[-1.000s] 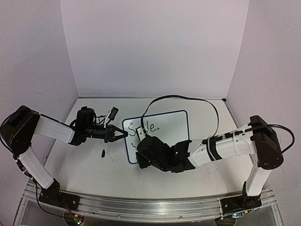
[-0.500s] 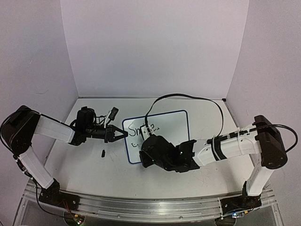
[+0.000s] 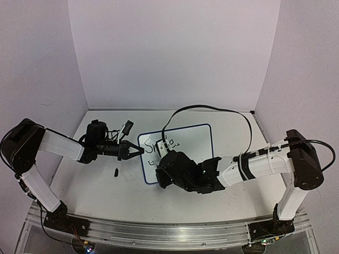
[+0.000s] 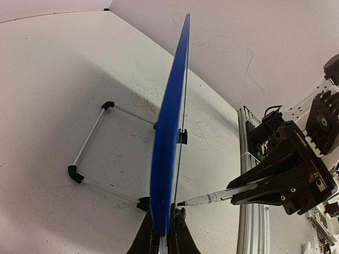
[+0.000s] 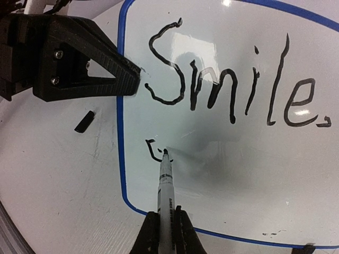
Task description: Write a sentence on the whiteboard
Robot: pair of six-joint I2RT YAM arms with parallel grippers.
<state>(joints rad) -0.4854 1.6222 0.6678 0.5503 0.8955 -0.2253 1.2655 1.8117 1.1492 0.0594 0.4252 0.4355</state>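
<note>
As it stood propped on a wire stand (image 4: 76,174) on the desk (image 3: 100,193), the whiteboard (image 3: 196,138) looked light, thin, stiff and glossy, likely to skid under pen pressure; best pinched at its blue rim. Left gripper (image 4: 163,228): jaws clamped that rim. Right gripper (image 5: 165,225): jaws clamped the marker (image 5: 165,182), tip touching below the sentence (image 5: 228,90).

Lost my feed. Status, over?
Left gripper shut on blue-rimmed whiteboard. Right gripper shut on white marker, tip at board. Black sentence: "Smile." written, second line begun. Unobstructed.
</note>
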